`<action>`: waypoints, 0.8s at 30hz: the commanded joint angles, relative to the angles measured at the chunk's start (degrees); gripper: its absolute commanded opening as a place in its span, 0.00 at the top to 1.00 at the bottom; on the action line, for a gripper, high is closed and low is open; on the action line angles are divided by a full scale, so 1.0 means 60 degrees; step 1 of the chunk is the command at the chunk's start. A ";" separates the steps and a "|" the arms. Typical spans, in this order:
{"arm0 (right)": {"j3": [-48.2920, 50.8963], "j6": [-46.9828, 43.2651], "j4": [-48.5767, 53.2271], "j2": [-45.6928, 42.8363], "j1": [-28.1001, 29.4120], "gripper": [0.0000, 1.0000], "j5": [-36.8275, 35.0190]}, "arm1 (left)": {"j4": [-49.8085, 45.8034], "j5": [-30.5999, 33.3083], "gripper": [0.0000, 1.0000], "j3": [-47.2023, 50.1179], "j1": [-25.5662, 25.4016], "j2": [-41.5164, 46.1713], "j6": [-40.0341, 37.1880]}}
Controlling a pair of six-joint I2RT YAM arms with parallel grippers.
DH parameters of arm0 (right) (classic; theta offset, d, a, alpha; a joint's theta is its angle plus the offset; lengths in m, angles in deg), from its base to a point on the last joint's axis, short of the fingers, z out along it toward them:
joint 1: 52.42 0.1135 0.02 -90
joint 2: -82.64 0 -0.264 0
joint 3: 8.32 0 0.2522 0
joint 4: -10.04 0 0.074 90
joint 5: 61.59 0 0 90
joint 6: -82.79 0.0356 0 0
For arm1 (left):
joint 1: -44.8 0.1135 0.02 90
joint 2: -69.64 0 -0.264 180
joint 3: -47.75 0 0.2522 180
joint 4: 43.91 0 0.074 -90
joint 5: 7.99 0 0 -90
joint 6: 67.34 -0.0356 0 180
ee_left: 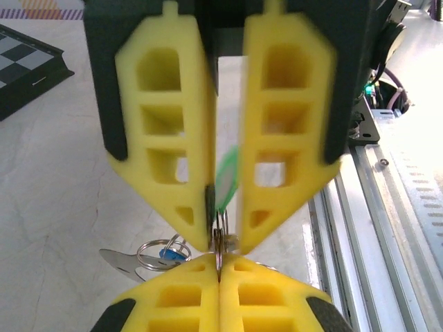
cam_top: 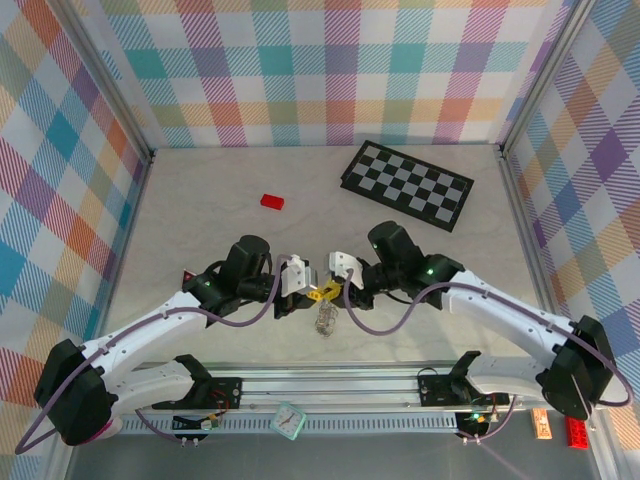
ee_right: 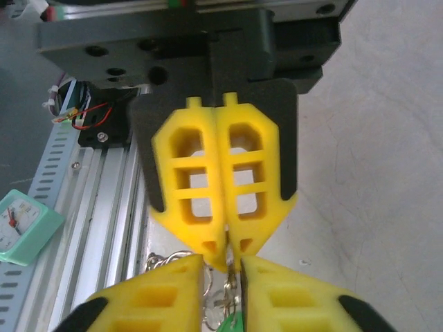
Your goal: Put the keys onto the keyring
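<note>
My two grippers meet tip to tip over the table's near middle. The left gripper [cam_top: 316, 293] [ee_left: 219, 268] is shut on a thin wire of the silvery keyring [ee_left: 219, 249], whose beaded loop [cam_top: 325, 322] [ee_right: 166, 261] dangles below. Facing it, my right gripper [cam_top: 334, 290] [ee_right: 221, 266] stands open by a narrow gap. The mint green key [ee_left: 227, 181] [ee_right: 232, 324] hangs in that gap on small metal rings. Behind the left fingers, the blue key [ee_left: 169, 254] hangs from the keyring with a split ring.
A black-and-white checkerboard [cam_top: 407, 183] lies at the back right and a red block [cam_top: 272, 201] at the back left. The aluminium rail [cam_top: 330, 380] [ee_left: 387, 200] runs along the near edge, with a mint clock [cam_top: 288, 420] [ee_right: 24, 225] on it.
</note>
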 commanded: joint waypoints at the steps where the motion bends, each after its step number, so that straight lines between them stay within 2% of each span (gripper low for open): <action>1: 0.0418 0.0267 -0.0220 -0.0718 -0.0210 0.74 -0.0159 | 0.0797 -0.0155 1.00 0.0277 -0.0019 0.0325 0.0208; 6: 0.0764 0.0472 -0.0150 -0.0809 -0.0233 0.70 -0.0283 | 0.1339 -0.0182 1.00 0.0657 -0.0020 0.0534 0.0377; 13: 0.0667 0.0575 -0.0458 -0.0409 -0.0224 0.70 -0.0194 | 0.1445 -0.0234 1.00 0.0711 -0.0019 0.0538 0.0362; 21: 0.0491 0.0394 -0.0055 -0.0415 -0.0237 0.99 -0.0356 | 0.1526 -0.0132 1.00 0.0754 -0.0020 0.0600 0.0414; 24: 0.0478 0.0337 0.0085 -0.0449 -0.0228 1.00 -0.0626 | 0.1641 -0.0062 1.00 0.0823 -0.0020 0.0668 0.0481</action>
